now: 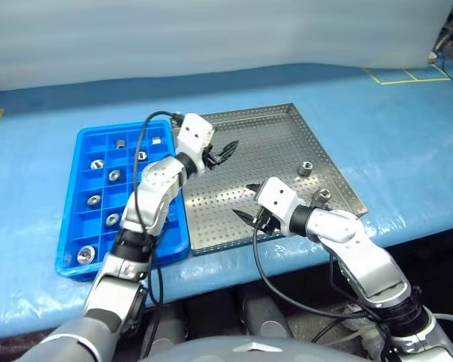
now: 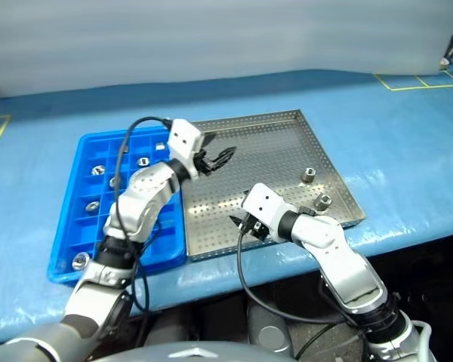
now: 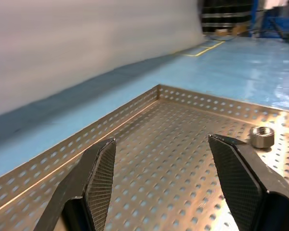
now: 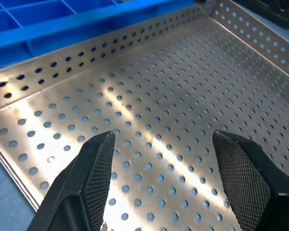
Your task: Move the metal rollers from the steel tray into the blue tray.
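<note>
Two rollers (image 1: 305,167) are left on the steel tray (image 1: 234,200), both toward its right edge, right of centre in the head view: one standing alone, the other (image 1: 322,194) nearer the front right corner. The blue tray (image 1: 85,147), left of centre and touching the steel tray's side, already holds about eight rollers, one per compartment, so the job looks mostly done. Left gripper (image 1: 225,149) hangs over the upper left part of the steel tray, fingers (image 3: 98,178) parted and empty; its wrist view shows a roller (image 3: 261,136) ahead, off to the right, which suggests it is the next pick. Right gripper (image 1: 249,202) sits low over the tray's front middle, jaws likewise apart with nothing between them, only bare perforated sheet beneath; it is probably waiting clear of the left arm's path.
</note>
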Robot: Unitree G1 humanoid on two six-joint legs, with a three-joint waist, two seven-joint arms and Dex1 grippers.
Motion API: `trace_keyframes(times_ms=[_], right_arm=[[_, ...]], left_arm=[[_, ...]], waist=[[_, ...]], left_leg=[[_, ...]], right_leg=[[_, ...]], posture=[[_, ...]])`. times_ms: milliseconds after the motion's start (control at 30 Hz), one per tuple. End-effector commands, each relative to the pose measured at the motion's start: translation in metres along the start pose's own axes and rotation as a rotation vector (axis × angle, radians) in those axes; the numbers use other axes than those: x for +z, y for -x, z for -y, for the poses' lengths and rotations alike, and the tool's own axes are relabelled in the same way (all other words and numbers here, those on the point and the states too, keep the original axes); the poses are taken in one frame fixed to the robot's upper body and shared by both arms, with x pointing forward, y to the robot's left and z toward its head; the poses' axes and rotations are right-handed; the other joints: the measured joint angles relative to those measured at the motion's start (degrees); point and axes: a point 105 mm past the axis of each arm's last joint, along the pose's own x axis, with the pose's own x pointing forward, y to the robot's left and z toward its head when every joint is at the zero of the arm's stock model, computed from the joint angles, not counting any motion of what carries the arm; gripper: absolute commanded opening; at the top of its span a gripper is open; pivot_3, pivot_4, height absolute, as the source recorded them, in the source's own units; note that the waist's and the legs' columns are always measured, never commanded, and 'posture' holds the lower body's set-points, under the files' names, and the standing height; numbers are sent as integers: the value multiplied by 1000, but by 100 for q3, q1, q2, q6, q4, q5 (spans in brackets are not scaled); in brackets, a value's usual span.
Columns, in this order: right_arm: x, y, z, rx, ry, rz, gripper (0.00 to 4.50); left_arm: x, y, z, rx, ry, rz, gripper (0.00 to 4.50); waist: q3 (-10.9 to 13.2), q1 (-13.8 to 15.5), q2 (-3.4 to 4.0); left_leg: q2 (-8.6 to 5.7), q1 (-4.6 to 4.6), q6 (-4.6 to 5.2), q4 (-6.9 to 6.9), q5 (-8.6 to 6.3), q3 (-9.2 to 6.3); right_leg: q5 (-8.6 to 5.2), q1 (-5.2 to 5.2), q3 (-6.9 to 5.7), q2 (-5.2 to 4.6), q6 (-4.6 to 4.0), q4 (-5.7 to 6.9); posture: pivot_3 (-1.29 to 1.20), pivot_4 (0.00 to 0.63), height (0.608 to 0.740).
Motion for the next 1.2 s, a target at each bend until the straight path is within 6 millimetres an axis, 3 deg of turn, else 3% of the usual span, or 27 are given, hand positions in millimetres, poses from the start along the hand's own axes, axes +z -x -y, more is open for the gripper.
trace_keyframes(times_ms=[33,333,633,1067,1200], right_arm=[[2,9,14,-127,11,-1,3373],[-7,25,16,-236,-23,-40,3373],[-8,32,14,-269,-39,-57,3373],[-7,32,16,-298,-45,-50,3373],[-7,32,17,-307,-51,-46,3373]], left_arm=[[-10,-24,7,-63,-40,-56,3327],[-28,-54,18,-119,-73,-147,3327],[-39,-64,27,-96,-86,-191,3327],[-57,-61,36,-141,-102,-262,3327],[-59,-60,38,-147,-103,-266,2421]], waist=[[0,-229,0],[3,-1207,-3],[6,-2056,-8],[9,-2453,-14],[9,-2463,-15]], left_leg=[[-1,-1,0,0,0,-5],[-16,-4,10,-12,-6,-18],[-44,6,20,-41,-9,-12],[-55,12,42,-39,3,-7],[-59,12,45,-39,3,-6]], right_leg=[[0,0,1,0,4,0],[14,-1,16,-15,78,-12],[8,3,31,-47,114,-18],[20,15,38,-84,148,-17],[21,15,38,-88,152,-17]], posture=[[-438,150,740],[-559,150,740],[-600,150,740],[-603,150,740],[-603,150,740]])
